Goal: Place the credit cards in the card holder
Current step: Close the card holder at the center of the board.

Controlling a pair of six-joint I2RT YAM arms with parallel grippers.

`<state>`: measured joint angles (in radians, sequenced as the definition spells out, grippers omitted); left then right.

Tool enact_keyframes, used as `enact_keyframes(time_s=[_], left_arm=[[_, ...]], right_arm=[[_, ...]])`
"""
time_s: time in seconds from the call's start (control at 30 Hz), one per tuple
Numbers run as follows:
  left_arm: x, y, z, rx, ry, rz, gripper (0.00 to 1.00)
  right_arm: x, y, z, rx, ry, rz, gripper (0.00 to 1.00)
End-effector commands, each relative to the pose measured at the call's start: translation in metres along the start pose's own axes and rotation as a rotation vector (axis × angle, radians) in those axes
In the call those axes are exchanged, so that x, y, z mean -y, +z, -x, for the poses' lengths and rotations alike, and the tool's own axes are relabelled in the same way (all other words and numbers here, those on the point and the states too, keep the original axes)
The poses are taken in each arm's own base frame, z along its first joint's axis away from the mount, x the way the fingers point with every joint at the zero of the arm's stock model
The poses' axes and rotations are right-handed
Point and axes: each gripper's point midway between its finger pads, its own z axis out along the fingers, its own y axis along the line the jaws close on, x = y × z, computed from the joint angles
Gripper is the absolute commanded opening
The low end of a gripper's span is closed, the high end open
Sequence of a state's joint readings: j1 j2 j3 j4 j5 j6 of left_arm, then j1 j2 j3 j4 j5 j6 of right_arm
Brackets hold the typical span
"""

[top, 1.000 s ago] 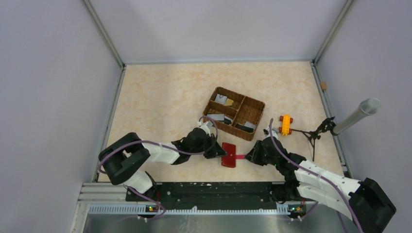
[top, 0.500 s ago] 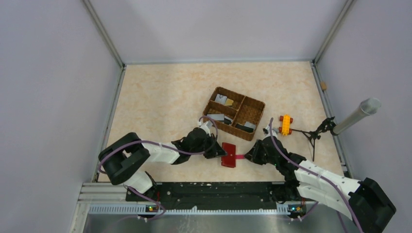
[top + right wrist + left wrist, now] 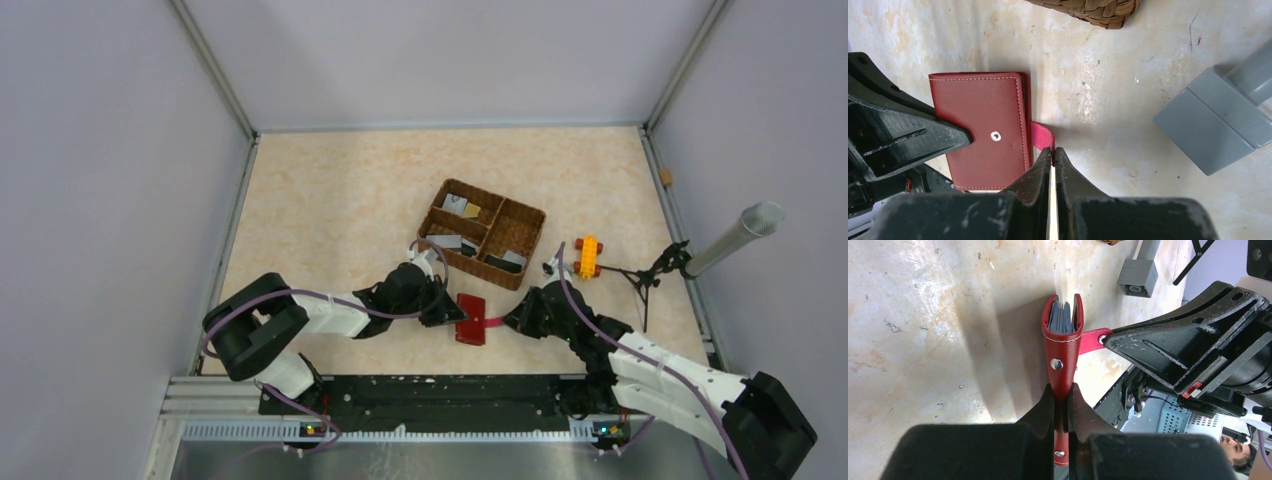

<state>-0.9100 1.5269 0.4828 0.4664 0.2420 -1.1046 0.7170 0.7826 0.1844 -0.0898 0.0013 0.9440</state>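
The dark red card holder (image 3: 471,319) is held folded and tilted up off the table between both arms. My left gripper (image 3: 451,313) is shut on its left edge, the jaws pinching the red cover (image 3: 1062,347) at the gripper (image 3: 1062,390); grey inner pockets (image 3: 1060,320) show at the far end. My right gripper (image 3: 510,322) is shut on the tip of the pink-red snap tab (image 3: 1040,134), with the tab pinched at the gripper (image 3: 1053,149). The cover (image 3: 980,125) with its snap stud faces up. Several credit cards (image 3: 455,204) lie in the wicker basket (image 3: 479,188), apart from both grippers.
The brown divided basket stands just behind the card holder; its corner (image 3: 1088,10) shows in the right wrist view. A yellow toy block (image 3: 588,256), a black stand (image 3: 650,275) with a grey tube (image 3: 745,232), and a grey block (image 3: 1208,125) sit to the right.
My right gripper's jaws have closed onto the snap tab. The left gripper and the card holder have stayed in place.
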Motion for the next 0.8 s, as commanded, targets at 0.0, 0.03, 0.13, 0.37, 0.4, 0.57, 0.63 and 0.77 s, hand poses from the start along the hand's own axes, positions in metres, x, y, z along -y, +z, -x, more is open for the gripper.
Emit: enact_keyframes(time_s=[0.0,0.03,0.13,0.37,0.4,0.57,0.63,0.77], left_arm=[[-0.003,0.002,0.002,0.007,0.025,0.026,0.0],[-0.003,0.002,0.002,0.006,0.026,0.028,0.0],[-0.003,0.002,0.002,0.009,0.025,0.033,0.0],[-0.004,0.003,0.003,0.013,0.024,0.048,0.0],[-0.004,0.003,0.003,0.012,0.025,0.047,0.0],[-0.004,0.004,0.003,0.01,0.026,0.047,0.0],[-0.003,0.004,0.003,0.011,0.026,0.047,0.0],[-0.005,0.005,0.002,0.009,0.023,0.05,0.0]], right_arm=[[-0.015,-0.002,0.009,0.018,0.006,0.052,0.0],[-0.016,-0.002,0.009,0.017,0.005,0.055,0.0],[-0.021,-0.003,0.01,0.018,0.0,0.084,0.0],[-0.056,-0.006,0.013,0.01,-0.02,0.251,0.0],[-0.058,-0.005,0.012,0.001,-0.022,0.254,0.0],[-0.058,0.005,0.005,-0.053,-0.056,0.218,0.0],[-0.058,0.009,0.002,-0.068,-0.07,0.198,0.0],[-0.066,0.013,0.0,-0.07,-0.075,0.214,0.0]])
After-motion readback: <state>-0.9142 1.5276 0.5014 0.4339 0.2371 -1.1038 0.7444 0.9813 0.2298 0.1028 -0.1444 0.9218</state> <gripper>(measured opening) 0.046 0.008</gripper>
